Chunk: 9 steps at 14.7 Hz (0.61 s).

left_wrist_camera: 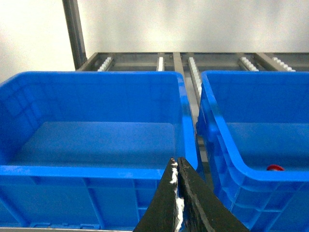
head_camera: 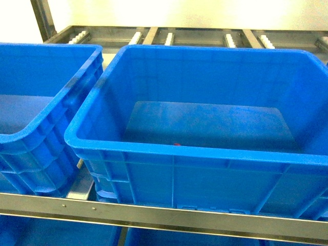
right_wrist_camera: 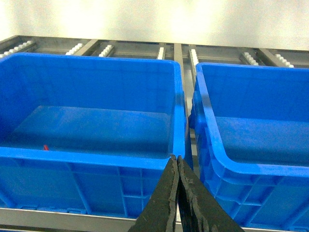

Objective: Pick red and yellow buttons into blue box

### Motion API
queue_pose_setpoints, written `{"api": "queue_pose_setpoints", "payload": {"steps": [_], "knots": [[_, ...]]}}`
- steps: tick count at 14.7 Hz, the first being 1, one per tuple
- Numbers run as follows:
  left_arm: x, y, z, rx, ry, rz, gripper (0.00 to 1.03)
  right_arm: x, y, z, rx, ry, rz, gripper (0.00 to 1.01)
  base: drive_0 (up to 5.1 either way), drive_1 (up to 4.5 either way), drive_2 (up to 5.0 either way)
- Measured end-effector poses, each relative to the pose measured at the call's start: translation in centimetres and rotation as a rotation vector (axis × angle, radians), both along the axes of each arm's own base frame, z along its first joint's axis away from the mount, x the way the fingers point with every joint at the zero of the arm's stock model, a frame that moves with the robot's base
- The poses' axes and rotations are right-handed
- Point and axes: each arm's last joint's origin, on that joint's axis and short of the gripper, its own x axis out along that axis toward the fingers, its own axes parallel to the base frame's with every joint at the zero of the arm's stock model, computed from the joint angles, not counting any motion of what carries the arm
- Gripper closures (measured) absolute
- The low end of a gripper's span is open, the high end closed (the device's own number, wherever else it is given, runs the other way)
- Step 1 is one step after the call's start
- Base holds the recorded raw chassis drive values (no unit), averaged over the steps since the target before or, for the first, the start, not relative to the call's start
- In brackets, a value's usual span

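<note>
The red button (left_wrist_camera: 275, 167) already lay in the blue box (head_camera: 169, 148), against its near wall; no yellow button was visible, so perhaps half remained. Three crates showed, one button. Both grippers, left (left_wrist_camera: 176, 171) and right (right_wrist_camera: 176, 166), had jaws pressed together, empty.

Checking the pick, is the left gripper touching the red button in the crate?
Apart. In the left wrist view the left gripper, fingers together, hangs outside the crate near its front; the red button sits inside behind the rim.
</note>
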Motion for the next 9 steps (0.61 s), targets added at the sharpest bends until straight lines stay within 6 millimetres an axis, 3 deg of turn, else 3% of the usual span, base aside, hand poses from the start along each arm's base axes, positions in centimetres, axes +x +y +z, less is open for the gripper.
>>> {"api": "queue_pose_setpoints", "payload": {"steps": [8, 9], "knots": [[-1.8, 0.0, -0.7, 0.0, 0.05, 0.0, 1.01, 0.0, 0.0, 0.0, 0.0, 0.0, 0.0, 0.99, 0.0, 0.0, 0.0], [-2.0, 0.0, -0.1, 0.0, -0.009, 0.0, 1.01, 0.0, 0.0, 0.0, 0.0, 0.0, 0.0, 0.99, 0.0, 0.0, 0.0]]}}
